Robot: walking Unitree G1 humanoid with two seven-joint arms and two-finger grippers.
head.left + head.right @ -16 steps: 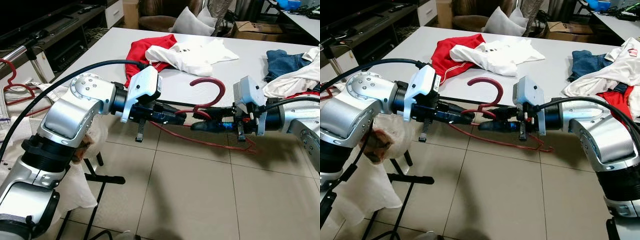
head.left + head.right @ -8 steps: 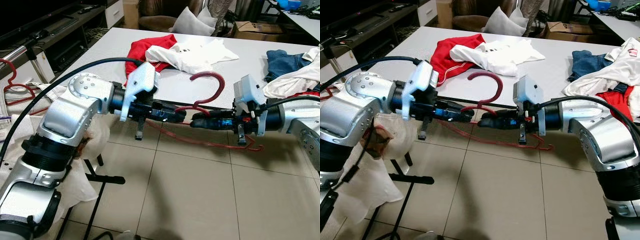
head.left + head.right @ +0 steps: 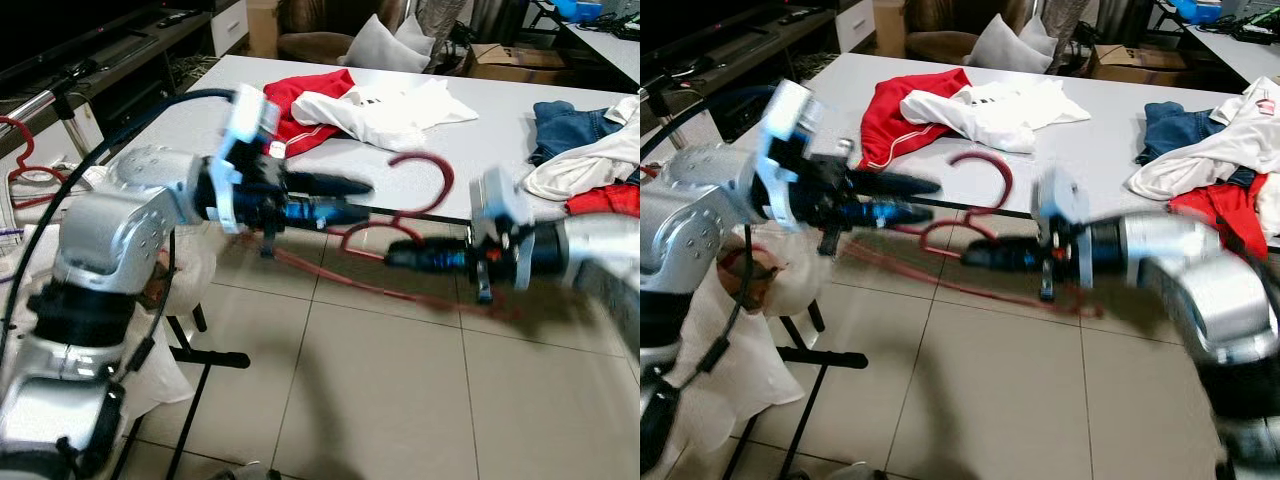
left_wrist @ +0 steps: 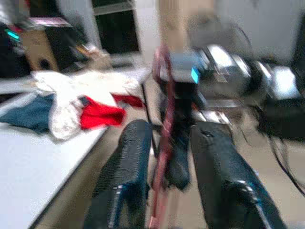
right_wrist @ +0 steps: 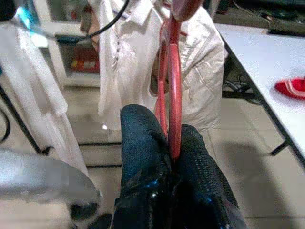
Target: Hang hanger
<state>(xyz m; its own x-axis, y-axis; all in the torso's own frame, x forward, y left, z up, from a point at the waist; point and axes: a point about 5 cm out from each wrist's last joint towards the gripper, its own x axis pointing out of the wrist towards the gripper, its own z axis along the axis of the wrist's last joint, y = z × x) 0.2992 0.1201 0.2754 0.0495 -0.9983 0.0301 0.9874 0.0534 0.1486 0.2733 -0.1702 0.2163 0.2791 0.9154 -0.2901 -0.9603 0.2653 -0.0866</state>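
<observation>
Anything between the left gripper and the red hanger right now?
Nothing visible. The red hanger is pinched in the right gripper. The left gripper is open beside it, and the left wrist view shows the hanger's wire running through the gap between its fingers with no other object there. Motion blur hides contact.
</observation>
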